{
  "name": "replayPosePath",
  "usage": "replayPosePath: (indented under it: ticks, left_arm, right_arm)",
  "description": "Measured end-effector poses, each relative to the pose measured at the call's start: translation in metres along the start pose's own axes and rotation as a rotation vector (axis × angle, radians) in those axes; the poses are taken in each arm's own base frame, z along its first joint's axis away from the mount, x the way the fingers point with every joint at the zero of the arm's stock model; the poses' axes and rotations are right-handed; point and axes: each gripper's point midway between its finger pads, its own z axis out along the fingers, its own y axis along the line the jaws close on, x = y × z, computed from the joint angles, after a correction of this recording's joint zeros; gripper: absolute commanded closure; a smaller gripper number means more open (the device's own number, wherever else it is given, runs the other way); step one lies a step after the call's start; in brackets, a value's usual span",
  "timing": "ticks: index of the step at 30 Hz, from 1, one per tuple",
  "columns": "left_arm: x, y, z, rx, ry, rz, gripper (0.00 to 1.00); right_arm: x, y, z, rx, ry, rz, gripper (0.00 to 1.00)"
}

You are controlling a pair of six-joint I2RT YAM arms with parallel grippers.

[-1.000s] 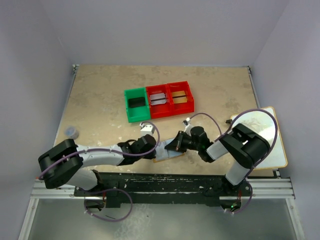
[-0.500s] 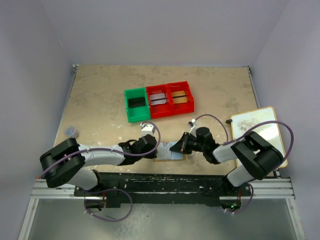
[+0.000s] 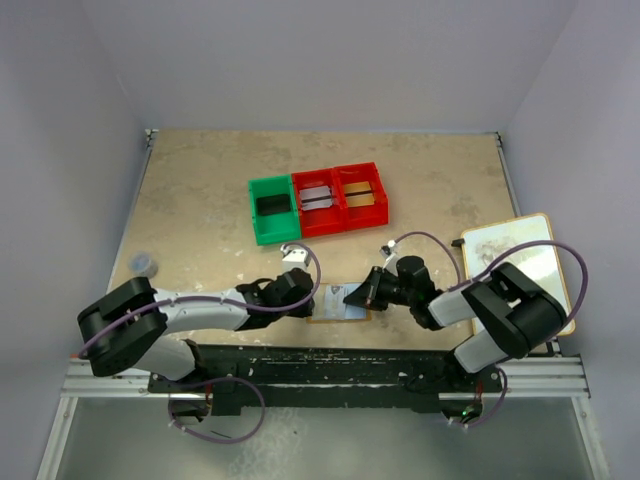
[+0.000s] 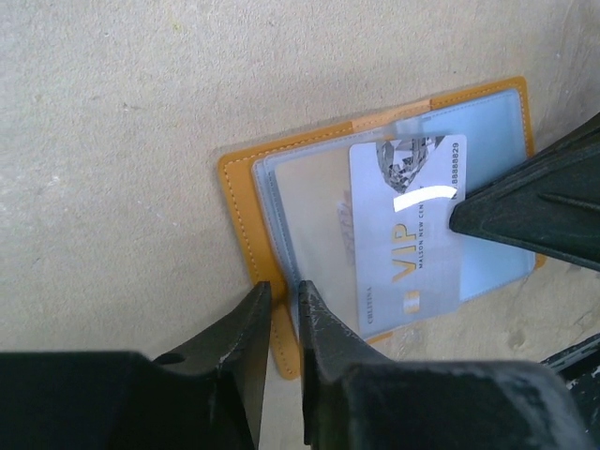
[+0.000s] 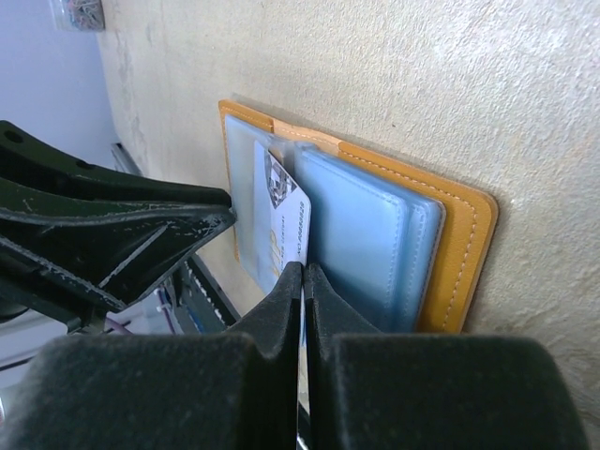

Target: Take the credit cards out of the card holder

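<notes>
At the near table (image 3: pixel 200 190) edge, right gripper (image 5: pixel 303 274) pinches the VIP card (image 4: pixel 408 234) still partly in the card holder (image 4: pixel 239 202), left gripper (image 4: pixel 284 298) barely parted at its hem; next, draw the card clear.

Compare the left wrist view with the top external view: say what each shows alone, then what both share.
Left wrist only: the VIP card with readable print, partly out of a pale blue pocket, the right jaws pinching its edge. The left jaws stand slightly apart at the card holder and its orange edge. Top external only: the green bin, two red bins, the white board and both whole arms. Both: the open card holder lying on the table.
</notes>
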Motion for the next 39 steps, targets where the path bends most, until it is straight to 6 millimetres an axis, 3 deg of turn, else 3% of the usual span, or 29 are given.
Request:
replayPosePath:
  ticks: [5,10,13,18,27,39]
  left_arm:
    - [-0.009,-0.005,-0.012,0.003,0.000,0.011,0.72]
    - [-0.036,-0.039,-0.021,0.099,-0.041,-0.009,0.75]
    - [-0.036,-0.049,-0.013,0.116,-0.025,-0.011,0.76]
    - [-0.007,-0.030,0.008,0.037,0.051,-0.017,0.76]
    - [-0.008,-0.031,0.011,0.046,0.026,-0.086,0.78]
    - [-0.006,-0.030,0.013,0.067,0.011,-0.107,0.87]
  right_arm:
    - [0.000,-0.001,0.003,-0.007,-0.001,0.006,1.00]
    - [0.000,0.000,0.004,-0.014,-0.001,0.012,1.00]
    - [0.000,-0.001,0.003,-0.015,-0.002,0.015,0.99]
    - [0.001,-0.001,0.003,-0.015,-0.002,0.019,1.00]
    - [0.000,0.000,0.002,-0.015,-0.007,0.020,0.99]
    - [0.000,0.001,0.003,-0.026,-0.009,0.036,0.78]
